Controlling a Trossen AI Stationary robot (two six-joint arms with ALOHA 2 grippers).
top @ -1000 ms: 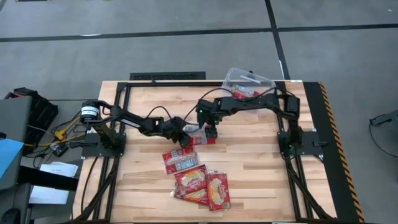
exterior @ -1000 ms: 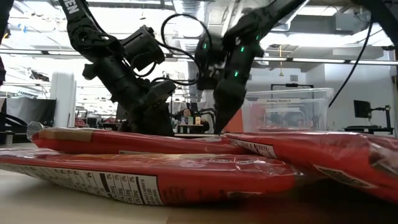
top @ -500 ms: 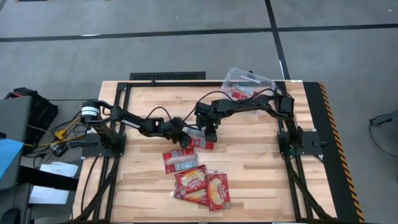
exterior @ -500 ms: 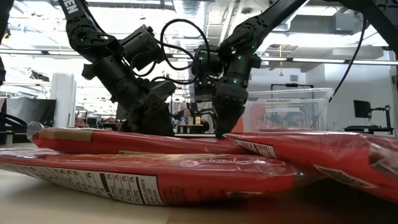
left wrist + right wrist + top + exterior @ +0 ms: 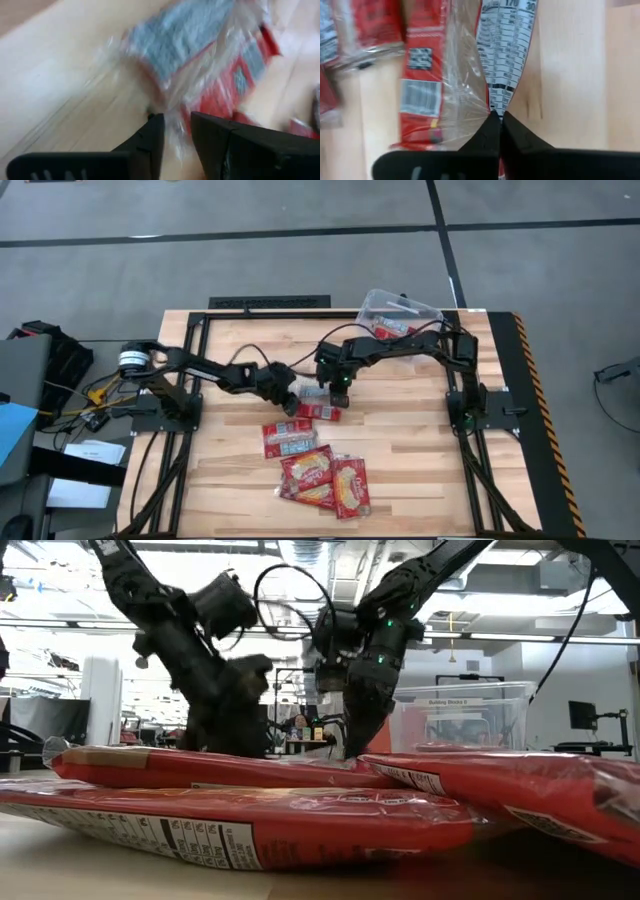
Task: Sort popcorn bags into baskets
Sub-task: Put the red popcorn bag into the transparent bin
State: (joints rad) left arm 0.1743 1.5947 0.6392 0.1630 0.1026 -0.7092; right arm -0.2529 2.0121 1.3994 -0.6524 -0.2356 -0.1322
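A wooden counter (image 5: 420, 440) seen from above, with two dark robot arms meeting near its middle. The right gripper (image 5: 338, 395) points down at the far edge of a red popcorn bag (image 5: 318, 411) lying at the counter's centre; its jaws are pinched tight on the bag's clear wrapper. The left gripper (image 5: 290, 406) sits just left of the same bag, jaws narrowly parted with wrapper film between them. Four more popcorn bags (image 5: 318, 470) lie in a loose pile nearer the front. A clear plastic tub (image 5: 400, 312) stands at the far right corner, holding red packets.
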